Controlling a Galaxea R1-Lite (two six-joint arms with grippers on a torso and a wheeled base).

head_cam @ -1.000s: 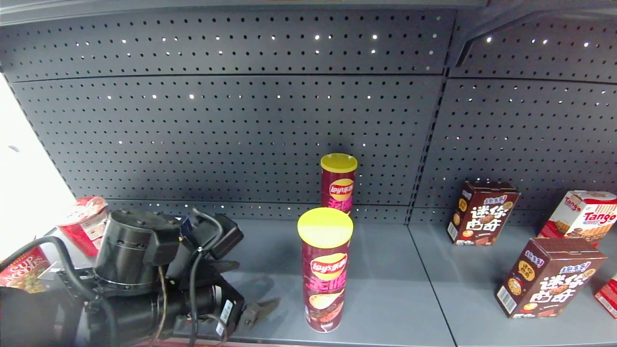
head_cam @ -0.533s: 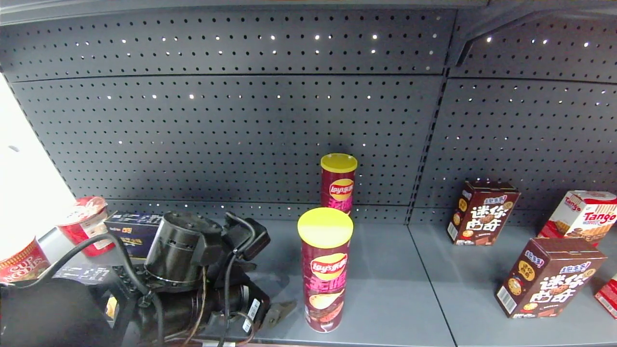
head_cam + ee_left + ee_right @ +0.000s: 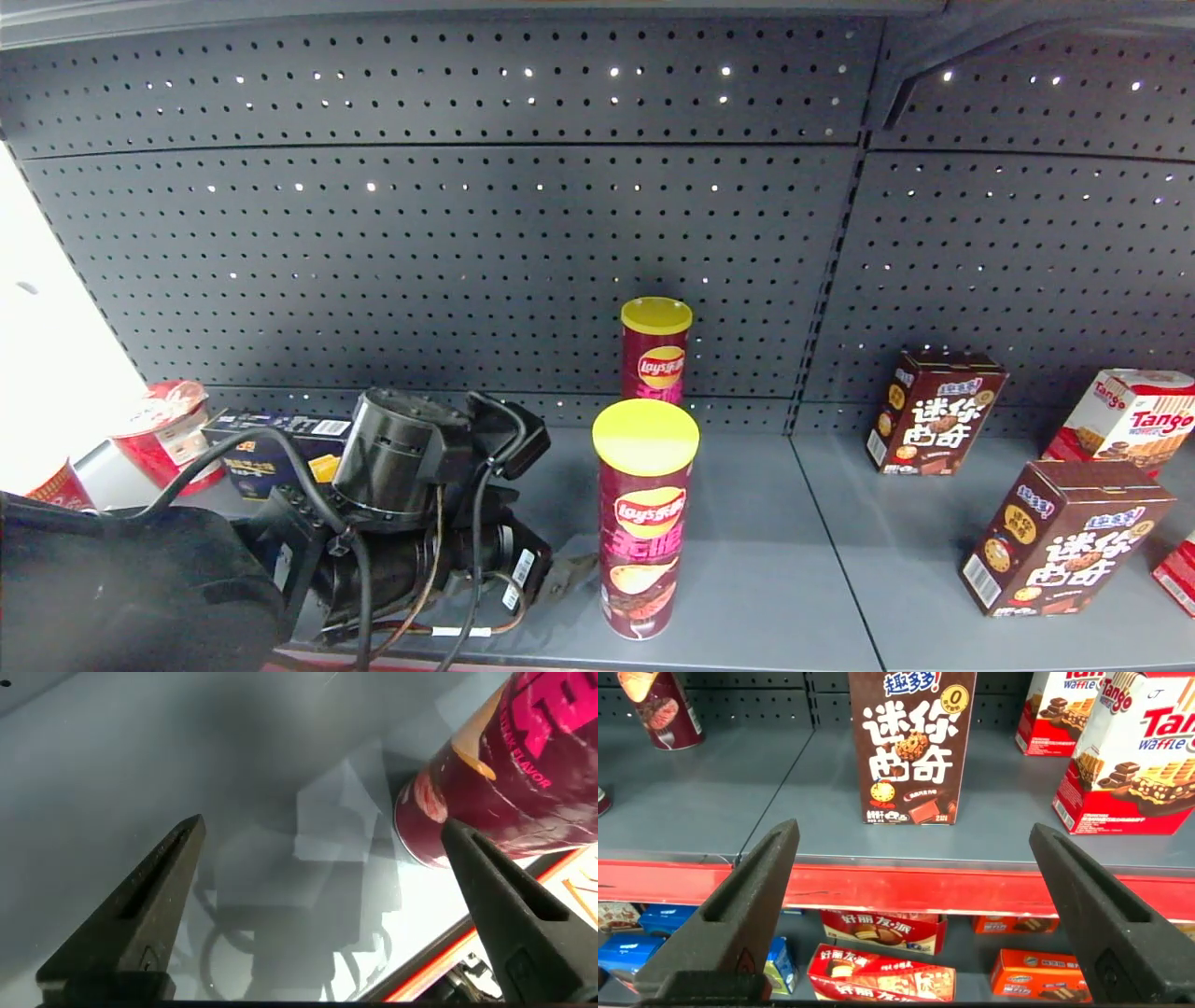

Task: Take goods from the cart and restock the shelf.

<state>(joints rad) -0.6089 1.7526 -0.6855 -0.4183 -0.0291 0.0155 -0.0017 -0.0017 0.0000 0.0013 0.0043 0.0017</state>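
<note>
Two chip cans (image 3: 644, 532) on grey shelf (image 3: 766, 560) (pegboard (image 3: 420, 233) behind); left fingers (image 3: 140, 915), right fingers (image 3: 729, 915) wide, empty.

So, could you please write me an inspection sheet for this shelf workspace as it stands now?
Surface: grey metal shelf, carrying stock.
Job's things: front chips can upright near the shelf's front edge; rear chips can upright by the back panel.
Clutter: other goods on the shelf at left and right.
Grippers: left gripper open, low over the shelf, one finger close beside the front chips can's base; right gripper open and empty, before the shelf edge, facing a brown biscuit box.
Cables: black cables looped along the left arm.
Surroundings: perforated back panel; cup noodles and a dark box at left; wafer box at right; stocked lower shelf.
</note>
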